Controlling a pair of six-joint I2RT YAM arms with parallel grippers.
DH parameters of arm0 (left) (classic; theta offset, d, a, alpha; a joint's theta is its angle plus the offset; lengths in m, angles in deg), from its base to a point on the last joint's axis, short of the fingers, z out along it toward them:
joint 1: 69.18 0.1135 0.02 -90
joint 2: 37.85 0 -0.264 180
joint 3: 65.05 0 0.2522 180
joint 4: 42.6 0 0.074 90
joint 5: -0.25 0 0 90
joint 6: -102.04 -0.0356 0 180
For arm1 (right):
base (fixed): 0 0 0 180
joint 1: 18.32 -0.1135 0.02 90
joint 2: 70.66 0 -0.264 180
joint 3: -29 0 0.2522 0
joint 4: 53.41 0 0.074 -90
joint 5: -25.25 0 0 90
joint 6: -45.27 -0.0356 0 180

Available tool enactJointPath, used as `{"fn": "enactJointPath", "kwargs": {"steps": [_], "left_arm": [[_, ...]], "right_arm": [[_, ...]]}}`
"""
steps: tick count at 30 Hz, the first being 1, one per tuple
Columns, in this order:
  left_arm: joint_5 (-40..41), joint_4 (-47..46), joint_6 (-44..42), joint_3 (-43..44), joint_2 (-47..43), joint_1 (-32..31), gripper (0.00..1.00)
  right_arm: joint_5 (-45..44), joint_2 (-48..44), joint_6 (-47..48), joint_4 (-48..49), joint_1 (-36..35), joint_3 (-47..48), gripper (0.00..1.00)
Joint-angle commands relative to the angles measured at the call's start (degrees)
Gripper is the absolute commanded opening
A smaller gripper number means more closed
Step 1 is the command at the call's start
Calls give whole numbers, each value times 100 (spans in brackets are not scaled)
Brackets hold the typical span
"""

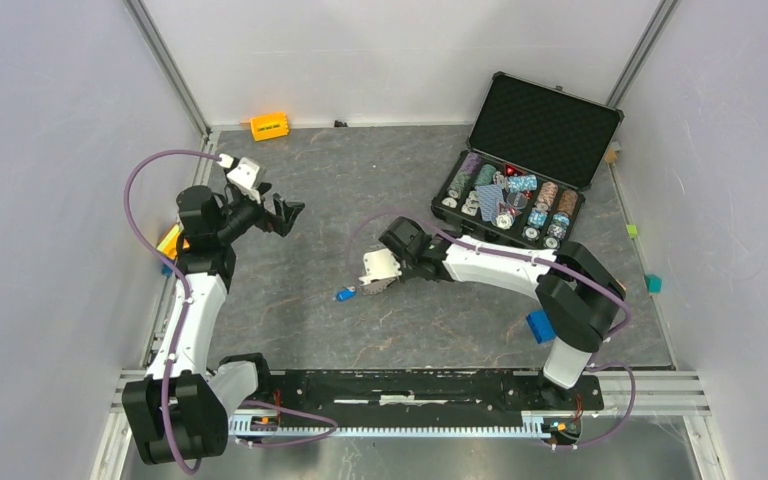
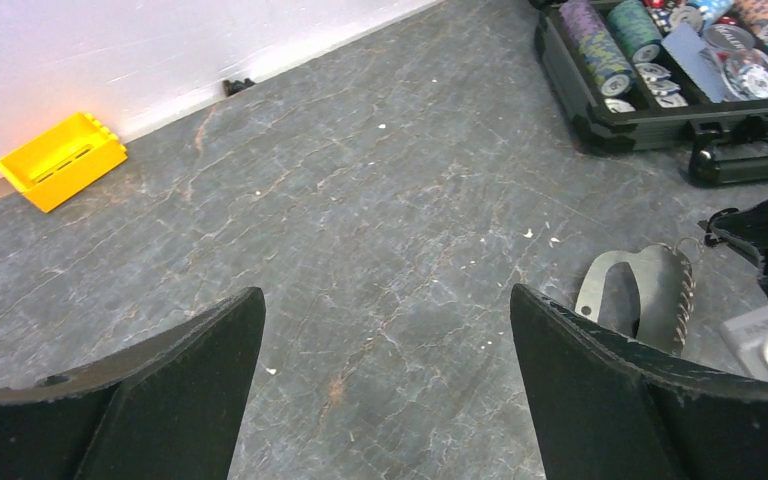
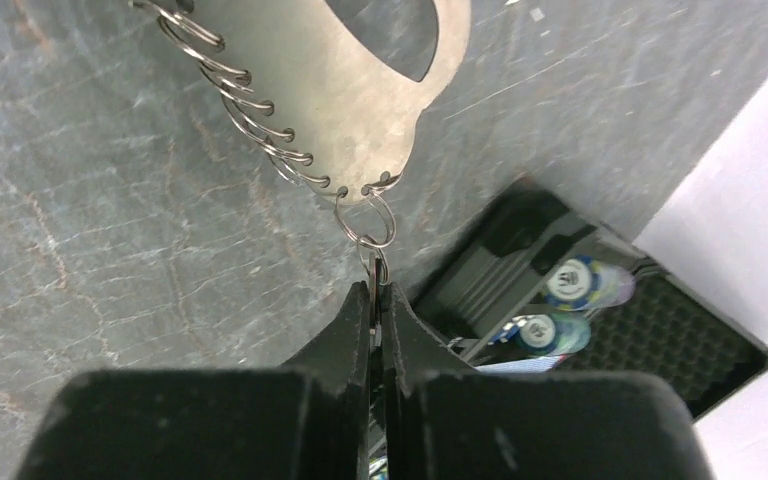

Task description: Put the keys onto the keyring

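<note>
The keyring (image 3: 330,80) is a flat grey metal plate with small wire rings (image 3: 260,130) along one edge. It lies mid-table, seen in the top view as the keyring (image 1: 382,284) and in the left wrist view as the keyring (image 2: 640,290). My right gripper (image 3: 376,290) is shut on a thin metal loop hanging from the plate's end ring. From above, the right gripper (image 1: 397,268) sits just right of the plate. A blue key (image 1: 344,294) lies on the table left of the keyring. My left gripper (image 2: 387,310) is open and holds nothing. It hovers at the left gripper (image 1: 285,213), well left of the keyring. A black key is not in view.
An open black case (image 1: 520,180) of poker chips stands at the back right, close behind the right arm. An orange block (image 1: 269,126) lies by the back wall. A blue block (image 1: 540,326) sits near the right arm's base. Small coloured blocks (image 1: 653,284) line the right wall.
</note>
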Motion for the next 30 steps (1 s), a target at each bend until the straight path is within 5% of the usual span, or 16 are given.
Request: {"fn": "enactJointPath", "kwargs": {"steps": [1, 14, 23, 30], "left_arm": [[-429, 25, 8, 122, -100, 18, 98], [-584, 25, 182, 119, -108, 0, 99], [-648, 25, 166, 154, -89, -40, 100], [-657, 25, 166, 135, -83, -73, 100]], "right_arm": [[-43, -126, -197, -58, 46, -289, 0], [-24, 374, -734, -576, 37, -628, 0], [53, 537, -986, -791, 28, -680, 16], [79, 407, -1127, -822, 23, -765, 37]]}}
